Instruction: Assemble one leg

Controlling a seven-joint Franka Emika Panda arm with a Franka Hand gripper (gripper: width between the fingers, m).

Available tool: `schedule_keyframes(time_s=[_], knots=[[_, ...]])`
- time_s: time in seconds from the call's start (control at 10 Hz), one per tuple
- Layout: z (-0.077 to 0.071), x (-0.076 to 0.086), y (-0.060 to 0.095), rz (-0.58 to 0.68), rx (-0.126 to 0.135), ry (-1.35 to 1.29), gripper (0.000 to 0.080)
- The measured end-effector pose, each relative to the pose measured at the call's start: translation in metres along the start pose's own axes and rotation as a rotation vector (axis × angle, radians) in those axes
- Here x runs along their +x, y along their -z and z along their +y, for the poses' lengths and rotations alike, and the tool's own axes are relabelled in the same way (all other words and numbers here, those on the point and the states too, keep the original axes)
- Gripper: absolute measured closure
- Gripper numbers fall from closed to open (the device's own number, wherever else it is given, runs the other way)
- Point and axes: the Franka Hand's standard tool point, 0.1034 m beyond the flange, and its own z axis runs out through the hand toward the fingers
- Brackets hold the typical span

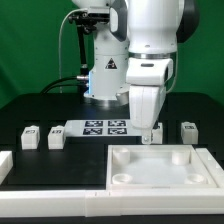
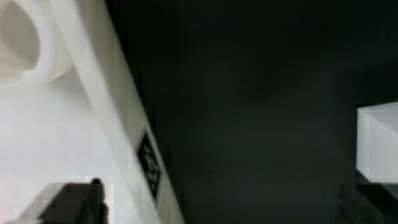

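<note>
Fingers: the two black fingertips (image 2: 71, 204) stand far apart with nothing clasped between them, so the white two-finger gripper (image 1: 150, 136) is spread wide
Below the gripper: bare black table (image 2: 249, 90) and the rear wall of the large white square tray-like piece (image 1: 160, 168), which has a round socket at its corner
Leg: a small white rectangular plastic post with a marker tag, the leg (image 1: 188, 130) stands on the table to the exterior view's right of the gripper, apart from it
Other posts: two similar white posts (image 1: 30, 132) at the exterior view's left
Marker board: the flat white marker board (image 1: 105, 126) lies behind the tray-like piece
</note>
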Motion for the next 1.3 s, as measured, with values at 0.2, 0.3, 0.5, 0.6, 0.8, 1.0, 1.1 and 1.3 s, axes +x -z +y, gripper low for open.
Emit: schedule_keyframes(time_s=[0.2,0.3,0.5,0.6,0.8,1.0,1.1,1.3], knots=[[-0.001,0.001,0.0,0.002,0.002,-0.201,0.015],[-0.001,0.002,0.0,0.004,0.005,-0.32,0.015],[-0.01,0.003,-0.003,0.01,0.019,-0.618,0.015],[-0.019,0.008,-0.002,0.016,0.019,-0.772,0.015],[-0.038,0.025,0.002,0.028,0.02,-1.012,0.015],[-0.056,0.046,0.005,0.034,0.051,-1.269,0.015],[-0.063,0.057,0.006,0.037,0.053,-1.274,0.015],[-0.084,0.083,0.005,0.039,0.068,-1.29,0.015]])
